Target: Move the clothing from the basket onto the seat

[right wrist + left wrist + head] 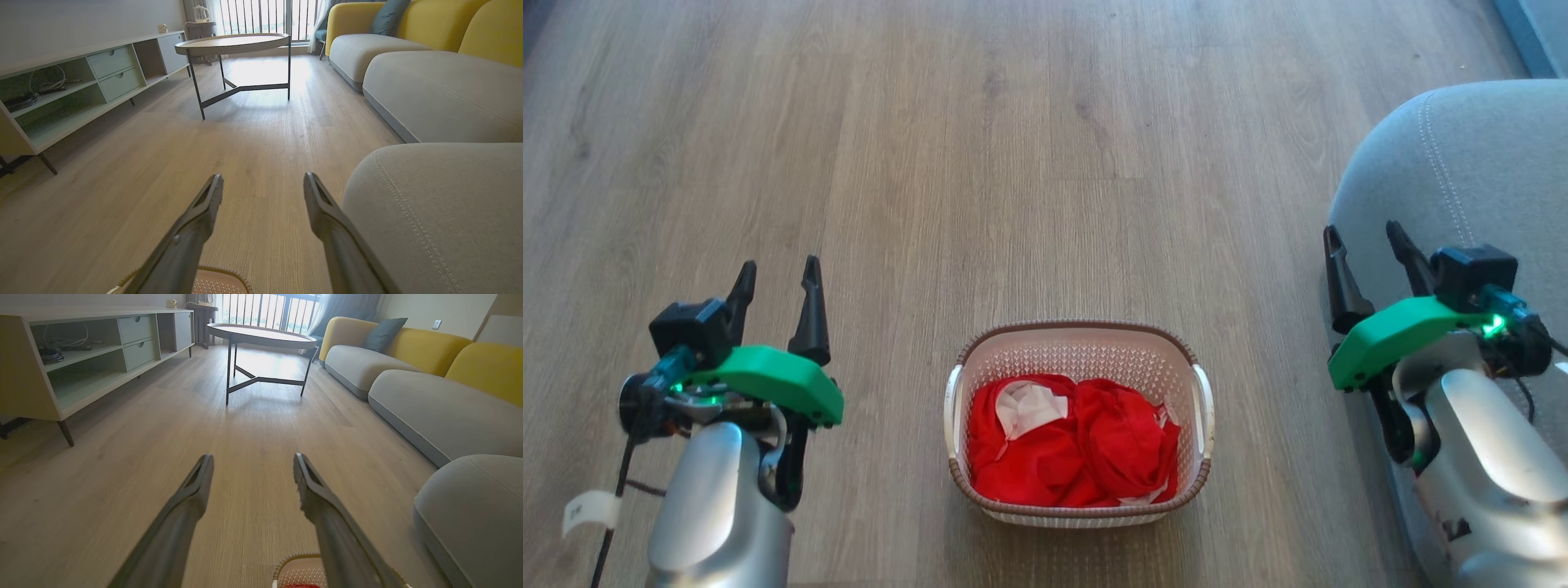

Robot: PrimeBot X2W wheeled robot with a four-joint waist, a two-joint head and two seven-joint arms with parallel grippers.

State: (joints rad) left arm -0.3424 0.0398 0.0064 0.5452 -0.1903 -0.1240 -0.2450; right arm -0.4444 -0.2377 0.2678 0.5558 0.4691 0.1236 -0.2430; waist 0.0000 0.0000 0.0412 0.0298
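From overhead, clothing (1078, 445) fills the basket (1078, 347) between spread left pincer (778, 269) and spread right pincer (1362, 233); wrist views add a table (261, 335).

One basket (1086, 355), one clothing heap (1078, 445), one seat (1462, 163), two hands (779, 264) (1362, 228)

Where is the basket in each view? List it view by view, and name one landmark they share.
Head view: basket at bottom centre, holding the red clothing.
Left wrist view: a piece of the basket at the bottom edge, right of centre.
Right wrist view: a piece of it at the bottom edge, left of centre.
Shared landmark: the grey seat, on the right in all three.
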